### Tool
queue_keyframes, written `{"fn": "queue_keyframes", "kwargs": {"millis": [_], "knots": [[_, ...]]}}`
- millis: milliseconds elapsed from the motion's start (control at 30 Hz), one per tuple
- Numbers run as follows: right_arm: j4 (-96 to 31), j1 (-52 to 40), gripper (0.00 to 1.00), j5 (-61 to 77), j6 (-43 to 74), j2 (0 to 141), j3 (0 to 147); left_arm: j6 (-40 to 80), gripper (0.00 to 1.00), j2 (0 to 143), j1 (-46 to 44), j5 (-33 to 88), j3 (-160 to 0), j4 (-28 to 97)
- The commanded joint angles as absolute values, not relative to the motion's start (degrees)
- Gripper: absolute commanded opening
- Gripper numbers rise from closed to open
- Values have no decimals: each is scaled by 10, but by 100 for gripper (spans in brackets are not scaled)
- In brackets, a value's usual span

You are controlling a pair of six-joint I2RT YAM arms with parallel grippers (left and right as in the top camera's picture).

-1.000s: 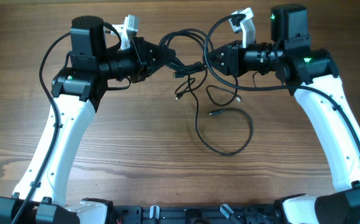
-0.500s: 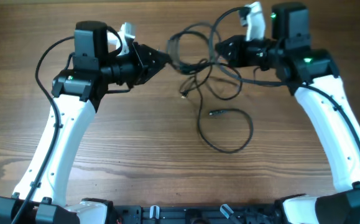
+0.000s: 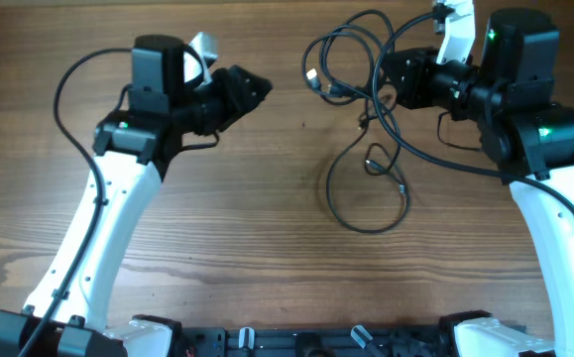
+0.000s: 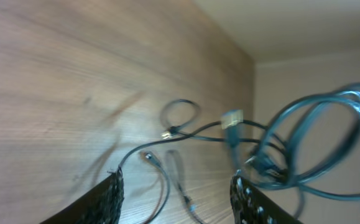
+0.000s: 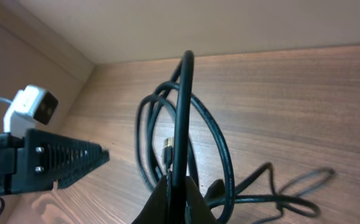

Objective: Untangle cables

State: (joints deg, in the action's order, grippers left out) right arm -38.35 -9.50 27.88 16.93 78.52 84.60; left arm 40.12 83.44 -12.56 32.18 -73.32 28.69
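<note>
Hanging from the right gripper (image 3: 391, 77), the cables (image 3: 351, 59) form a bunch of black loops just beside its tip, with one long strand trailing down from it to a wide loop lying on the wooden table (image 3: 227, 238). Its fingers are pinched together on a single strand, and the contact point is cut off at the bottom edge of the right wrist view. How many cords there are, and where they cross, is hard to make out; the left wrist view shows them blurred. Well apart from the right gripper, the left gripper (image 3: 257, 87) has its fingers (image 4: 112, 198) spread, nothing between them
</note>
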Motion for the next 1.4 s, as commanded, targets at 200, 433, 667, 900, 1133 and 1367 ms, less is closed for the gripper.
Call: {"fn": "queue_keyframes", "kwargs": {"millis": [200,433,667,900,1133,1367], "knots": [[-401,-97,4,297,180,783,856,411,52,870,-224,255,-735,199],[-407,-97,4,297,180,783,856,416,42,931,-247,241,-735,128],[-446,-97,4,214,183,790,856,387,4,960,-227,86,-735,145],[-483,-81,4,39,216,814,856,302,4,905,-126,82,-735,255],[-397,-3,4,379,183,798,856,265,4,900,-102,61,-735,389],[-435,29,4,389,180,797,856,148,4,900,-102,61,-735,440]]}}
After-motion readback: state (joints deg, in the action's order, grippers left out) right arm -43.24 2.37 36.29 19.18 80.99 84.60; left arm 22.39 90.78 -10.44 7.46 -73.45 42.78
